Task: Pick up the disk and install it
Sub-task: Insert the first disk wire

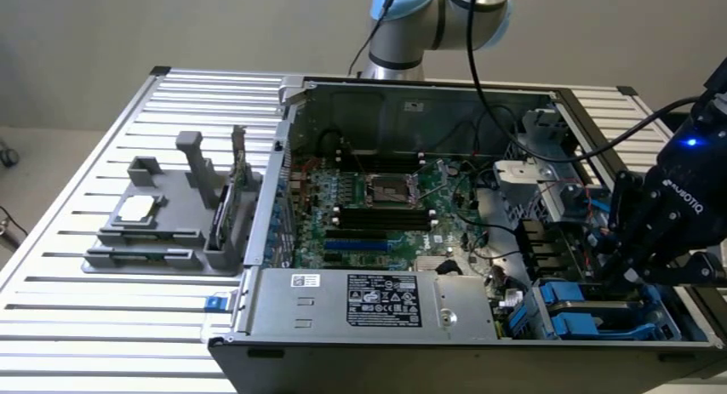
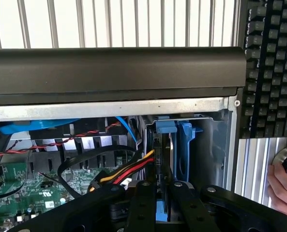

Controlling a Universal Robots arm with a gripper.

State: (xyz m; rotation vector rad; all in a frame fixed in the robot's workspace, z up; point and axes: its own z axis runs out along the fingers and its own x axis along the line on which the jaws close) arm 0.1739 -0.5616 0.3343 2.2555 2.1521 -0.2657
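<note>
In the wrist view the disk (image 2: 158, 159) is seen edge-on, a thin dark slab standing upright in its blue carrier (image 2: 182, 140) inside the drive bay at the case's corner. My gripper (image 2: 160, 188) is shut on the disk's near edge, one black finger (image 2: 144, 198) on each side. In the exterior view the gripper (image 1: 619, 271) reaches down into the open computer case (image 1: 420, 88) at the exterior view's right. Blue drive carriers (image 1: 580, 316) lie just below it.
Red, yellow and black cables (image 2: 128, 171) run close beside the bay. A grey power-supply box (image 1: 380, 300) and the motherboard (image 1: 375, 207) lie inside the case. A grey fixture (image 1: 159, 228) holds a processor chip (image 1: 136, 208). A keyboard (image 2: 271, 67) and a person's hand (image 2: 283, 181) are outside the case.
</note>
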